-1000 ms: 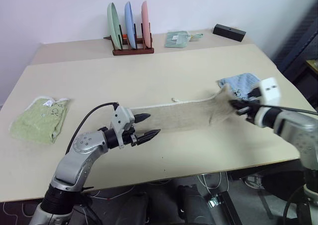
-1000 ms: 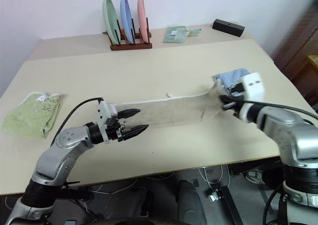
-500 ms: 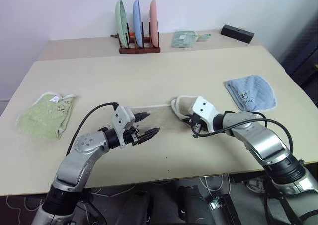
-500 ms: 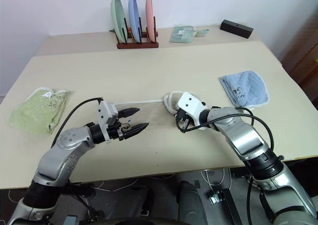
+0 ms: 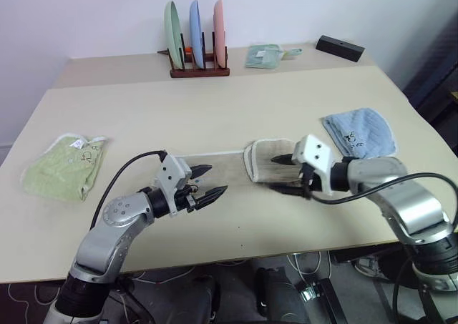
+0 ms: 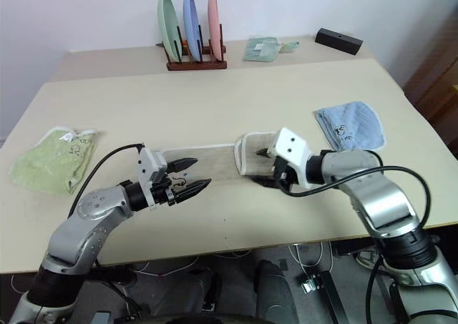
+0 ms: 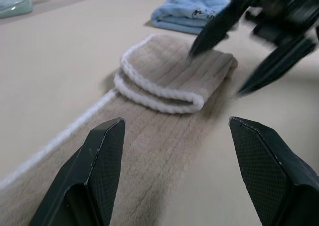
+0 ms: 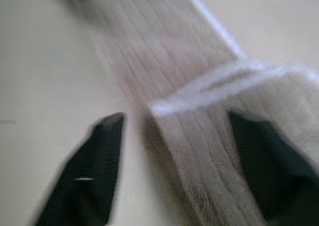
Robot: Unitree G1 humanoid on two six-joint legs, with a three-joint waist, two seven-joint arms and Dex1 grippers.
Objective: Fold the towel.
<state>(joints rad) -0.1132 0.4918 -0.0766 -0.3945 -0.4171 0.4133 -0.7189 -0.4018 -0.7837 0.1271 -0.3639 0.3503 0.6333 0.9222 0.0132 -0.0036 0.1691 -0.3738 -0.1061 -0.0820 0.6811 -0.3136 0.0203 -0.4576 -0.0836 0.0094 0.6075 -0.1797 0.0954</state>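
1. Wooden plate rack (image 5: 193,70) at the far side of the table (image 5: 215,109), well behind the towel; holds three plates on edge: green plate (image 5: 172,25), blue plate (image 5: 195,23), pink plate (image 5: 217,22).
2. Towel (image 5: 247,165), beige with white edging, flat on the table near its front edge; right end doubled back over the strip into a short folded flap (image 7: 174,76), long left portion a single layer.
3. Left gripper (image 5: 204,184) just above the towel's left end, fingers spread apart and holding nothing, tips pointing along the towel toward the flap.
4. Right gripper (image 5: 290,174) over the folded flap, fingers parted on either side of the fold, nothing clamped between them.
5. Light blue towel (image 5: 360,132) to the right of the beige towel; light green towel (image 5: 63,165) well to its left; a pale green plastic dustpan and a black box (image 5: 340,48) far behind it, beside the rack.
6. Compared with a second ago: then stretched out long with its right end pinched and lifted by the right gripper; now that end laid over toward the middle and released, right gripper fingers parted. Left gripper as before, spread and empty at the left end.
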